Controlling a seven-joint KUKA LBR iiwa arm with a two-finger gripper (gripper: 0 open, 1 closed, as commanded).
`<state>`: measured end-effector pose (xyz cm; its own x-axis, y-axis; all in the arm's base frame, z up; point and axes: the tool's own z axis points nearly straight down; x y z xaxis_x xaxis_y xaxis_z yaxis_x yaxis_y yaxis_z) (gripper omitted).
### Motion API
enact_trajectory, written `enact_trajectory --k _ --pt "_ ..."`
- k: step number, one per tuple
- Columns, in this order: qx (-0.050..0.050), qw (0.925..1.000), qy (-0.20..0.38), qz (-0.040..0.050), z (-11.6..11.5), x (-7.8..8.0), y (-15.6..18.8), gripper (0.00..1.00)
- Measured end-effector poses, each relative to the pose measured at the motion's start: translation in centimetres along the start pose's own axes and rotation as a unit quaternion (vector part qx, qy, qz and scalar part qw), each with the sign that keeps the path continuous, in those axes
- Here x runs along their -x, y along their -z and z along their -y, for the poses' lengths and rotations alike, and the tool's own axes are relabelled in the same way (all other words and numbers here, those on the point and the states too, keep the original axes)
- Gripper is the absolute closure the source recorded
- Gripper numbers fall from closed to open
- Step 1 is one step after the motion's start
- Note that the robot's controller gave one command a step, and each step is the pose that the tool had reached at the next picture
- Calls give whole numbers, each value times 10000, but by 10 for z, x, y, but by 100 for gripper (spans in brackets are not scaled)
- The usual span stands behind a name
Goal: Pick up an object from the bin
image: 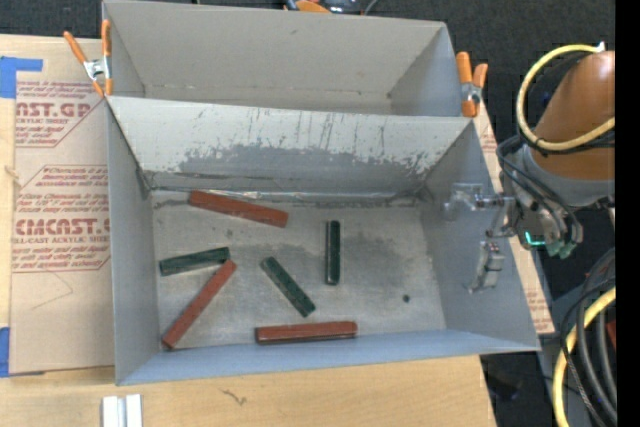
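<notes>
My gripper hangs above the bin's sloping right wall, well off the floor. Its two metal fingers stand apart, one fingertip toward the back and the other lower down, with nothing between them. Nearest to it on the floor is a dark green bar lying lengthwise near the middle. A second dark green bar lies slanted just left of that one. A red-brown bar rests along the front wall.
At the back left of the floor lies a long red-brown bar. A short dark green bar and a slanted red-brown bar lie at the left. The bars are all flat and separate.
</notes>
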<state>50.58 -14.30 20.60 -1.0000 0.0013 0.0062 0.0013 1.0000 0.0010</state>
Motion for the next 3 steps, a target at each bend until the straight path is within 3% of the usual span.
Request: enact_trajectory --k 1,2,3 --pt "18 10000 56 17 -125 61 -141 0" --pt "-9 9682 2503 48 -145 56 -105 0" --pt "-21 8739 4861 44 -143 77 -94 0"
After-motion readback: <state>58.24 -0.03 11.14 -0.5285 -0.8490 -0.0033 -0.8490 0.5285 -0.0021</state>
